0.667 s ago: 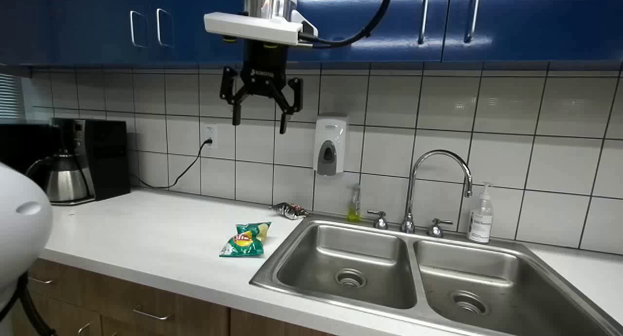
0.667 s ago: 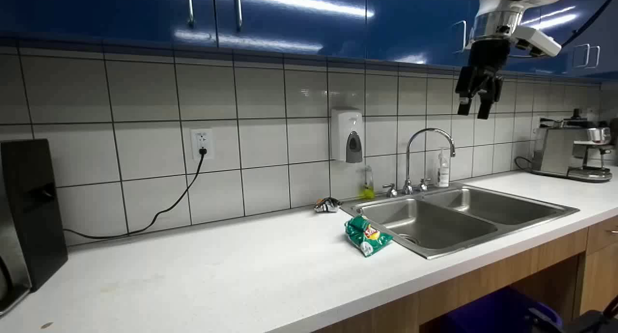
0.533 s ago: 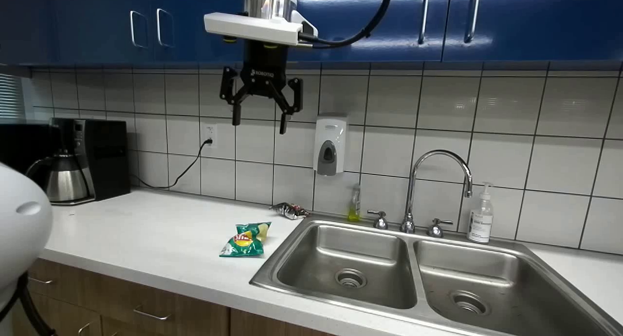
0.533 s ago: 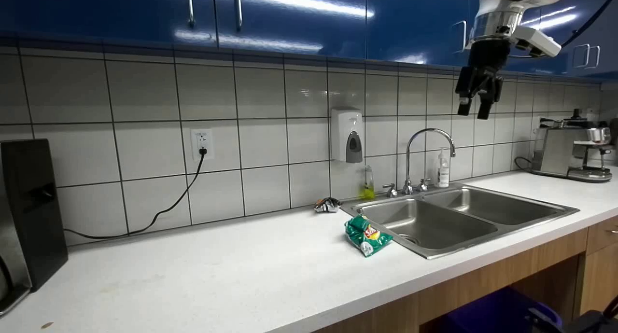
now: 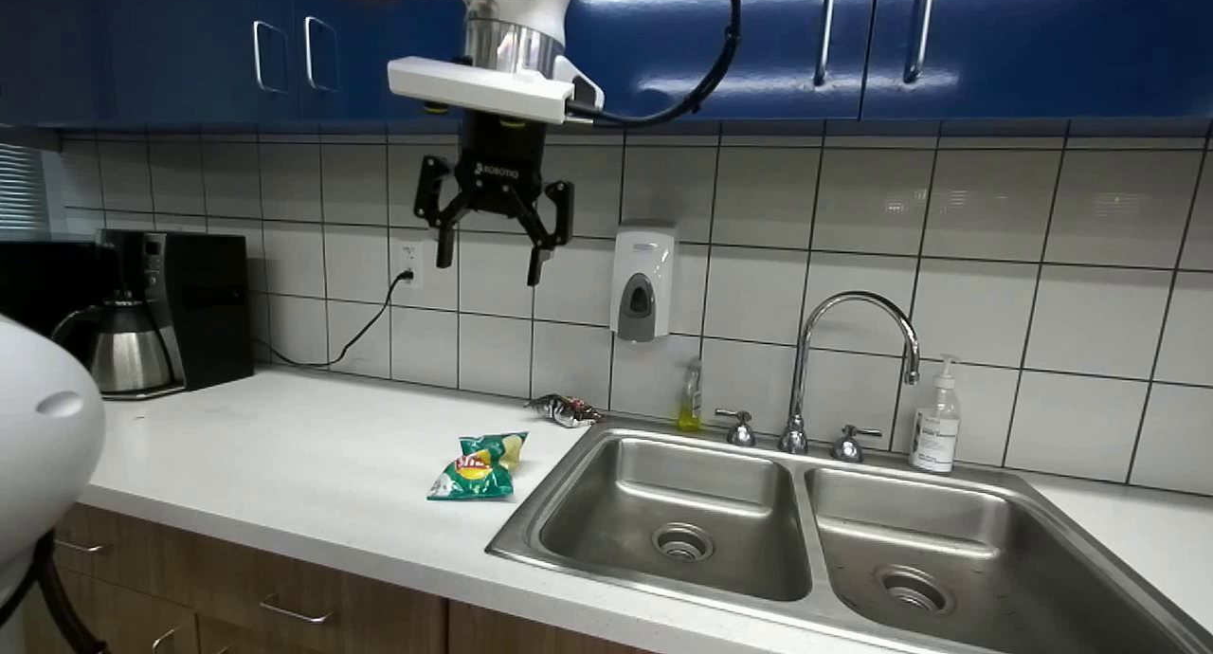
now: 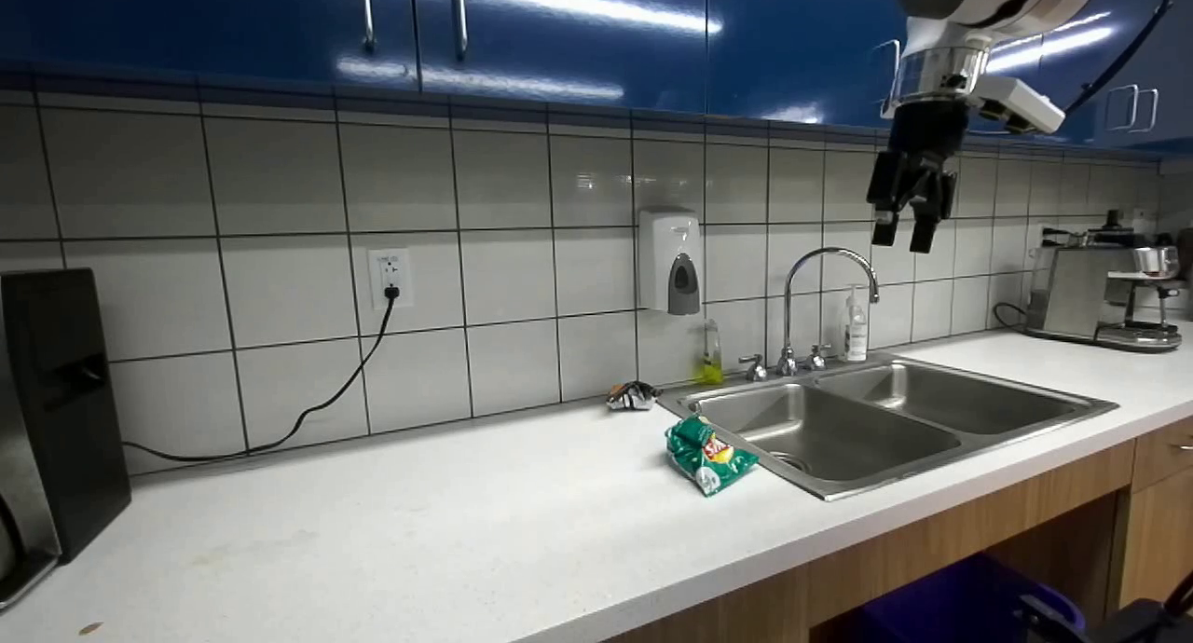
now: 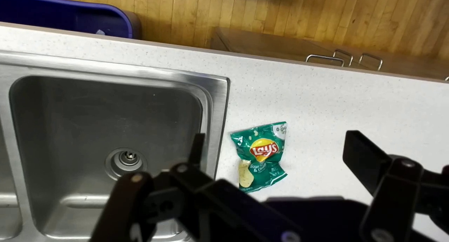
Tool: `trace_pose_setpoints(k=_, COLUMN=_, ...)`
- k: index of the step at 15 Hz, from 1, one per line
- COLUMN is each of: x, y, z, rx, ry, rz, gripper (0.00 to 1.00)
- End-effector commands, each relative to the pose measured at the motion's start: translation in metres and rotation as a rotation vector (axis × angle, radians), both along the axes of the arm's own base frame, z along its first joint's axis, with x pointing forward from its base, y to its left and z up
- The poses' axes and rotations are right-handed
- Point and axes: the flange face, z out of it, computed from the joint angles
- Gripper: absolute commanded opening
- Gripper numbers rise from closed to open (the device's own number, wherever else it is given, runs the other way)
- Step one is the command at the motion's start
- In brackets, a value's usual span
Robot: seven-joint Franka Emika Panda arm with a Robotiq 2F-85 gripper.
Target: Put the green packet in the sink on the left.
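Observation:
The green packet [image 5: 479,472] is a small Lay's chip bag lying on the white counter, beside the sink's left rim. It also shows in an exterior view [image 6: 706,452] and in the wrist view [image 7: 260,154]. The left sink basin [image 5: 654,512] is steel with a drain and holds nothing visible; it also shows in the wrist view [image 7: 105,122]. My gripper [image 5: 489,267] is open and empty, high above the counter. In the wrist view, my gripper's fingers [image 7: 275,138] stand wide apart, with the packet showing below between them, nearer the left finger.
A crumpled silver wrapper [image 5: 566,409] lies by the back wall. A tall faucet [image 5: 805,379], a yellow-green soap bottle [image 5: 690,403] and a pump bottle [image 5: 936,431] stand behind the sink. A wall dispenser [image 5: 644,280] and blue cabinets [image 5: 720,28] are above. A coffee maker [image 5: 194,308] stands on the counter.
My gripper has moved down and a little to the left in both exterior views. It stays open. The packet has not moved.

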Motion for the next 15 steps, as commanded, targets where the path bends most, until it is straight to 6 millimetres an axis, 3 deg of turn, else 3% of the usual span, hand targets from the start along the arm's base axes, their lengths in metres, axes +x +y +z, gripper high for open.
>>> trace_pose_setpoints(k=1, x=0.014, y=0.029, z=-0.034, rx=0.004, ry=0.019, rz=0.035, gripper=1.00)
trace_pose_setpoints(k=5, x=0.027, y=0.060, z=-0.071, rx=0.030, ry=0.025, rz=0.058, gripper=1.00)
trace_pose_setpoints(k=15, x=0.077, y=0.106, z=-0.162, rx=0.015, ry=-0.058, rz=0.051, gripper=1.00)
